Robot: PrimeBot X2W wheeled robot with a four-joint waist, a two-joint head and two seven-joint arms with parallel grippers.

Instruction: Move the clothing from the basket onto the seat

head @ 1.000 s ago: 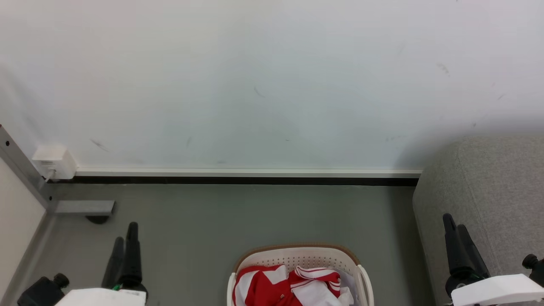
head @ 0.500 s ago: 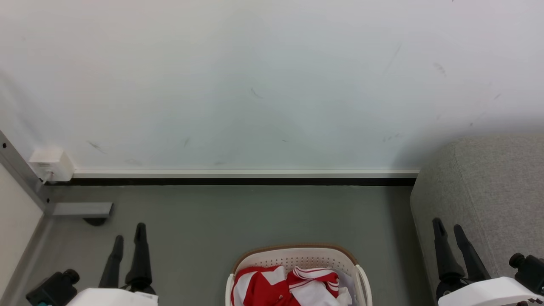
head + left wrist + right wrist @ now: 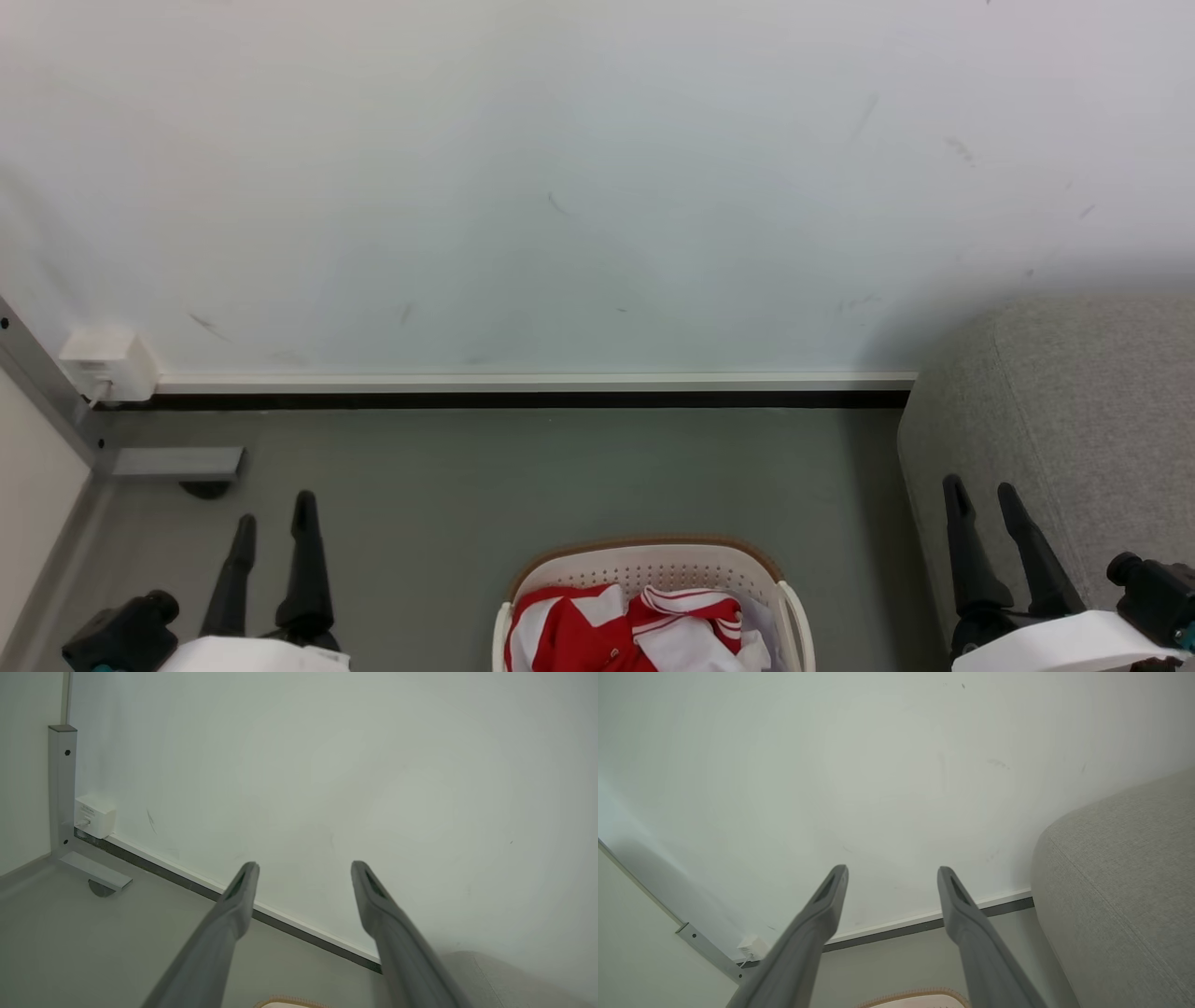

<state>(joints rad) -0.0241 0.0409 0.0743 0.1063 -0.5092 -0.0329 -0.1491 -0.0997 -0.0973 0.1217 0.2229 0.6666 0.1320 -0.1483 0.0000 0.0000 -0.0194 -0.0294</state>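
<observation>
The red jersey with white panels (image 3: 597, 635) lies crumpled in the cream perforated basket (image 3: 653, 565), which stands on the floor at the bottom middle of the head view; its brown rim (image 3: 915, 994) peeks into the right wrist view. The light-grey sofa (image 3: 1092, 420) rises at the right, also close on the right in the right wrist view (image 3: 1125, 882). My left gripper (image 3: 274, 515) is open at the lower left, away from the basket, holding nothing. My right gripper (image 3: 982, 499) is open at the lower right, in front of the sofa's side.
A white wall with a skirting strip (image 3: 532, 383) runs behind the grey floor (image 3: 560, 467). At the left stand a metal post with a foot bracket (image 3: 177, 460) and a small white socket box (image 3: 105, 360). A pale cloth (image 3: 766, 621) shows in the basket's right side.
Both grippers have opened from shut, their fingers now spread apart. The camera has shifted slightly, and the basket and jersey lie as before.
</observation>
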